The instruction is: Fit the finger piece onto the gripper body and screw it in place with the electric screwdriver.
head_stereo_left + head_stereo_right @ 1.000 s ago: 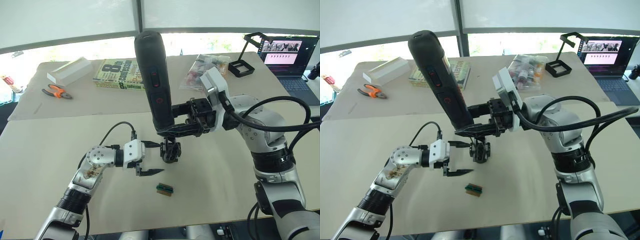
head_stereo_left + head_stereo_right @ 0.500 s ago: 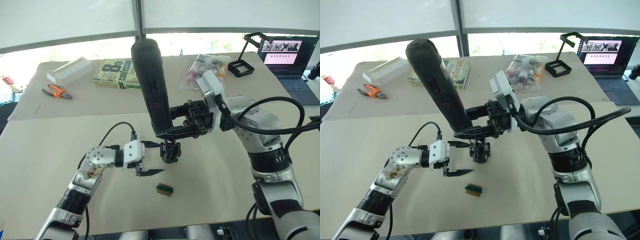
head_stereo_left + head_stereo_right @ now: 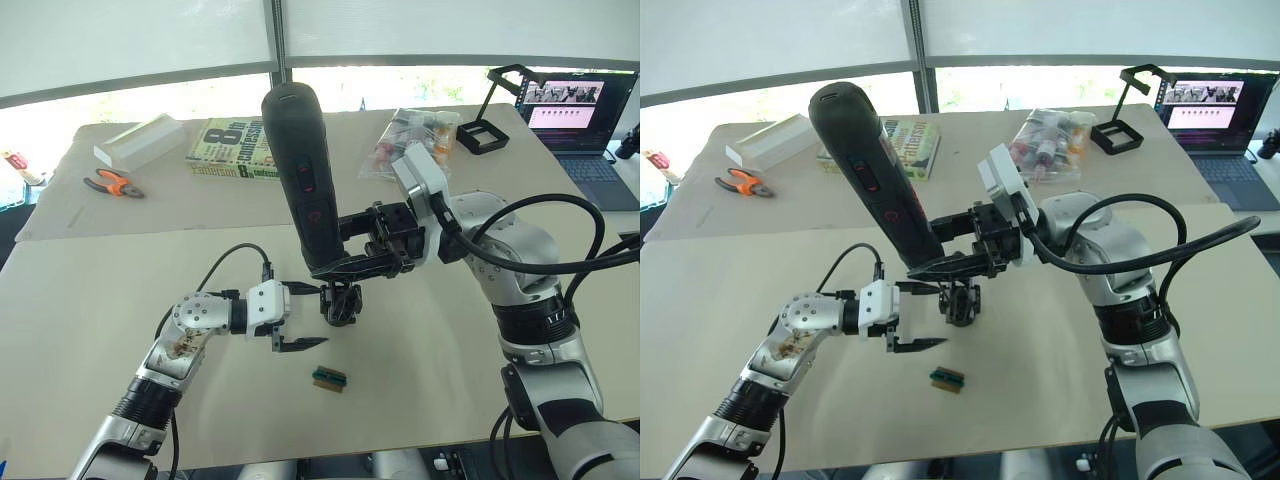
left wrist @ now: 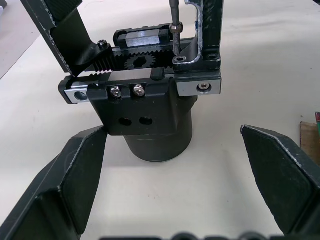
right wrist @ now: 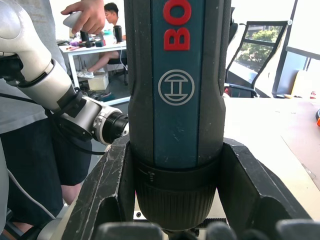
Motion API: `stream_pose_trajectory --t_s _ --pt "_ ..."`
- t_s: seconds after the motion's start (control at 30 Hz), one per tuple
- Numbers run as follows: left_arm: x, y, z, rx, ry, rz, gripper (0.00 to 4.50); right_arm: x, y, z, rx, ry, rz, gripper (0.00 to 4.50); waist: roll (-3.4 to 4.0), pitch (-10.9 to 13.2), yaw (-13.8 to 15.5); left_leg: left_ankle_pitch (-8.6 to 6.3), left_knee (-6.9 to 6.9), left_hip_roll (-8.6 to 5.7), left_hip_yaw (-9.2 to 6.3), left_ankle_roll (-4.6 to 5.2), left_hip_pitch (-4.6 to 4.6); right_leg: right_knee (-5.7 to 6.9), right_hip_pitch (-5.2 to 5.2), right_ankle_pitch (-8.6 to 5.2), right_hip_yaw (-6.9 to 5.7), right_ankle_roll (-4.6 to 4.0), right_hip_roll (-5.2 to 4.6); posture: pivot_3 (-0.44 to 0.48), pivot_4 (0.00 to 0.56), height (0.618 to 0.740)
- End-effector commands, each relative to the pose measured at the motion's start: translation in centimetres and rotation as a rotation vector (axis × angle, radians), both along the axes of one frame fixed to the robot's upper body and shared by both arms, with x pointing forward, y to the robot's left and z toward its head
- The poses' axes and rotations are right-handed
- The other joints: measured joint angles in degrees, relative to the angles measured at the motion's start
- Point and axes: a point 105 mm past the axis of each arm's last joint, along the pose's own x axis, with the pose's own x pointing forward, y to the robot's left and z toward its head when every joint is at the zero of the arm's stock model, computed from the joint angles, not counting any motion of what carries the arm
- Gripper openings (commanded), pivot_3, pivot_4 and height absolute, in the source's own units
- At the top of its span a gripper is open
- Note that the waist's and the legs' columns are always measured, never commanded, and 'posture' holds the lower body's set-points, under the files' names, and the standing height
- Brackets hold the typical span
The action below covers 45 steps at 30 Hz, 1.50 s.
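One electric screwdriver [image 3: 303,170] (right hand [image 3: 362,258]), one gripper body [image 3: 341,301]

Screwdriver [image 3: 305,180] apparently above gripper body [image 3: 341,302]

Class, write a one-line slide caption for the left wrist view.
Screwdriver bit meets a screw on the gripper body, between the open left gripper jaws.

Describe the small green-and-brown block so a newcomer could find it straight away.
Start at the beige table and find the left gripper, open near its front edge. Just past the fingers, toward the robot's right and nearer the edge, lies the green-and-brown block. It lies flat and alone, far smaller than the upright black gripper body behind it, and it is the only green thing lying near the left gripper.
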Motion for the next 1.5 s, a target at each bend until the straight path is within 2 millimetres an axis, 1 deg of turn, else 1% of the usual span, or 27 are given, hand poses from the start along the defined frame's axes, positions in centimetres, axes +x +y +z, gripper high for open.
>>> stream_pose_trajectory --t_s 0.03,0.23,0.7,1.23,1.5 --pt "-0.2 -0.4 1.0 -0.011 -0.045 -0.021 4.5 -0.8 0.0 1.3 0.027 -0.053 0.029 1.89 0.0 0.0 0.0 0.0 0.0 0.0 0.0 0.0 0.0 0.0 0.0 0.0 0.0 0.0 0.0 0.0 0.15 0.74" --pt "0.0 -0.5 1.2 -0.014 -0.054 -0.014 4.5 -0.9 -0.1 1.0 0.02 -0.049 0.033 1.89 0.0 0.0 0.0 0.0 0.0 0.0 0.0 0.0 0.0 0.0 0.0 0.0 0.0 0.0 0.0 0.0 0.15 0.74" --pt "-0.2 -0.5 1.3 -0.016 -0.054 -0.013 4.5 -0.8 0.1 0.9 0.019 -0.054 0.035 1.89 0.0 0.0 0.0 0.0 0.0 0.0 0.0 0.0 0.0 0.0 0.0 0.0 0.0 0.0 0.0 0.0 0.15 0.74" --pt "-0.2 -0.5 1.3 -0.015 -0.056 -0.007 4.5 -0.6 0.2 0.4 0.007 -0.065 0.031 1.89 0.0 0.0 0.0 0.0 0.0 0.0 0.0 0.0 0.0 0.0 0.0 0.0 0.0 0.0 0.0 0.0 0.15 0.74" --pt "-0.3 -0.5 1.2 -0.016 -0.057 -0.009 4.5 -0.4 0.1 0.6 0.005 -0.074 0.028 1.89 0.0 0.0 0.02 0.0 0.01 0.0 0.0 0.0 0.0 0.0 0.0 0.0 0.0 0.0 0.0 0.0 0.15 0.74"
